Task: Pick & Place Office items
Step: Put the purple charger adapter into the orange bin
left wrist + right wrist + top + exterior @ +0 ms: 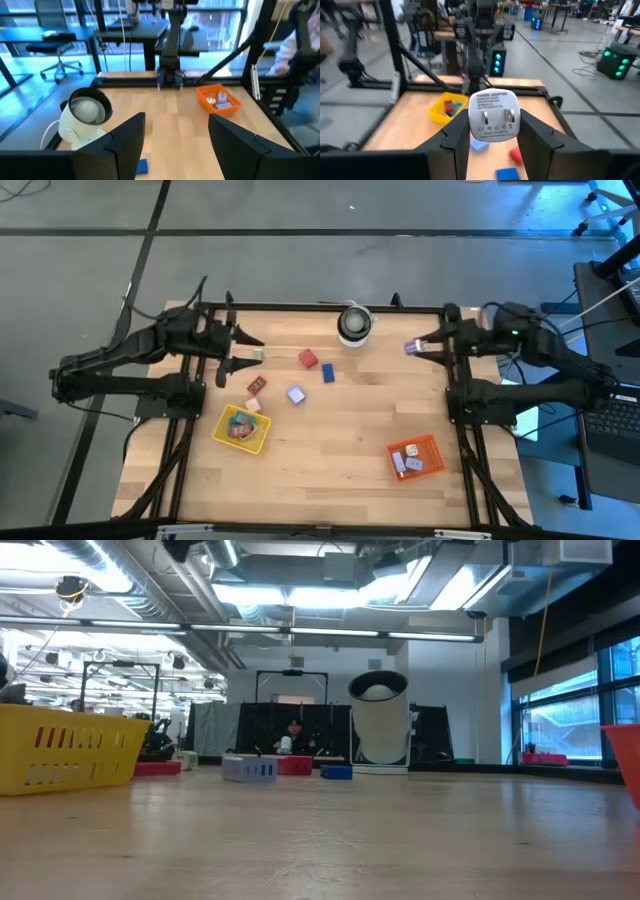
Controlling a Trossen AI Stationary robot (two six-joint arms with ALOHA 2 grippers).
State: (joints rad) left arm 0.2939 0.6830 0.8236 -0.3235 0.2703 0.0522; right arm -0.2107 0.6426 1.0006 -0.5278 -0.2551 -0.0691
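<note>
Adapter [494, 114] clamped in right gripper [494, 131], held above the table's right edge, presumably for carry to the orange tray [414, 456].
Left gripper [240, 351] hovers wide, empty, over loose items [307, 359]; yellow tray [241, 428] nearby.

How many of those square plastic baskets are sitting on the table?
2. A yellow square plastic basket sits near the left arm's side; an orange square plastic basket sits near the right arm's side.
</note>
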